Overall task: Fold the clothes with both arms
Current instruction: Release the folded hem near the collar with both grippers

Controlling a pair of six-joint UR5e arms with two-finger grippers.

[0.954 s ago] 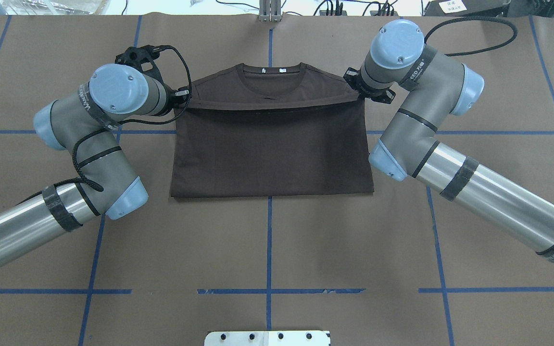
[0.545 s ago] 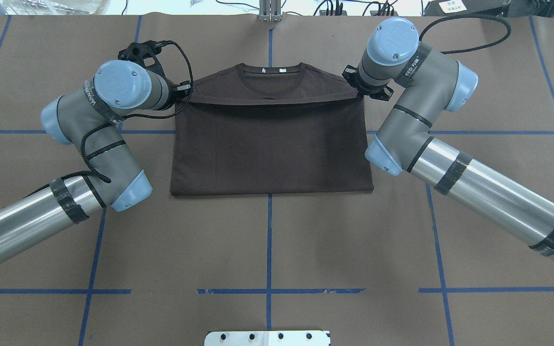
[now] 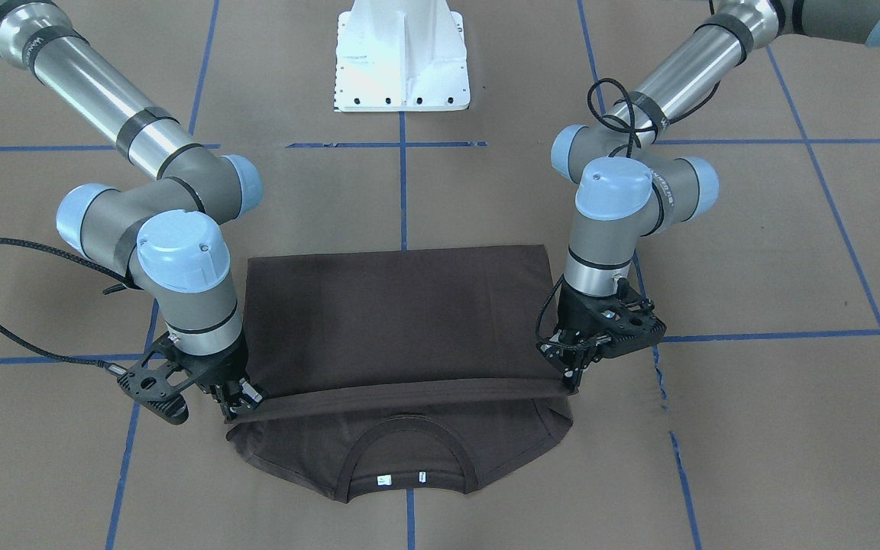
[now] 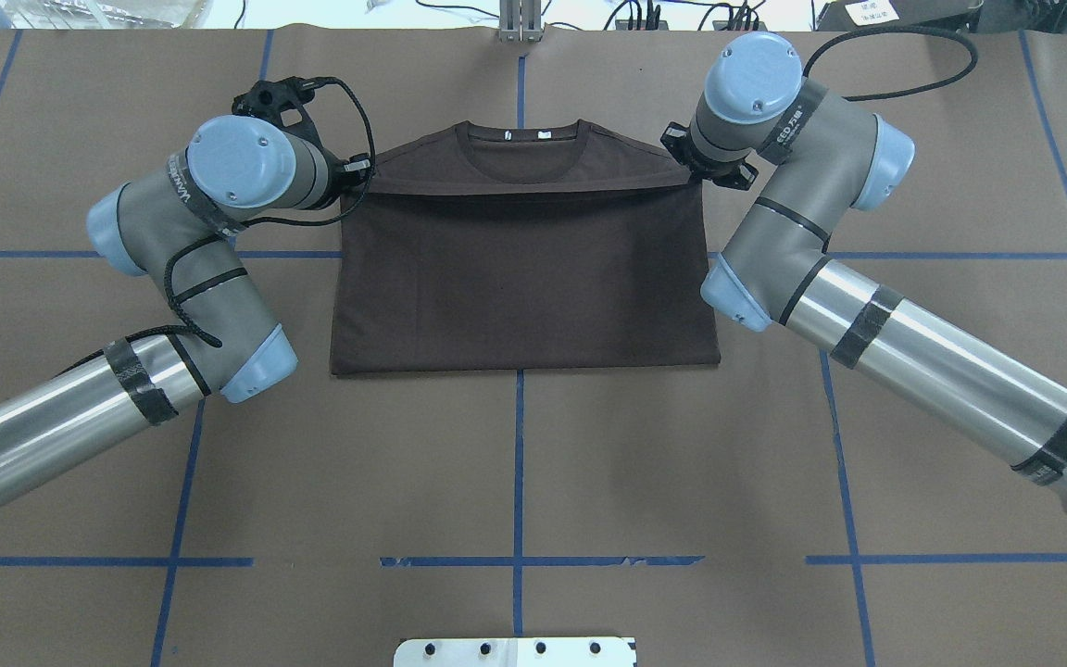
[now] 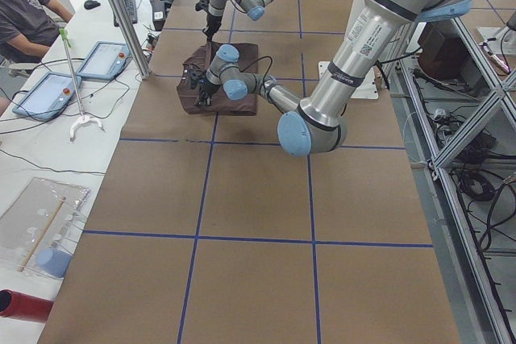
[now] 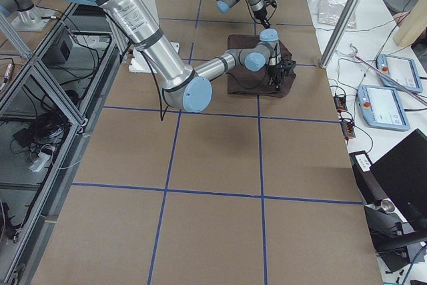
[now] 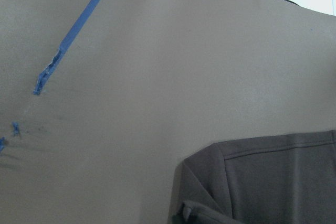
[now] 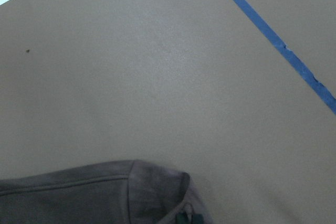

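Left gripper (image 3: pixel 571 374) and right gripper (image 3: pixel 240 403) each pinch a T-shirt (image 3: pixel 394 313) hem corner. I think the fold is almost done; only laying down is left.

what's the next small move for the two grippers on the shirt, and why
Probably carry the pinched edge a little further toward the collar before laying it down. The left gripper and right gripper each hold one end of the folded-over layer of the T-shirt, taut between them, and the collar and shoulder strip lie uncovered beyond it.
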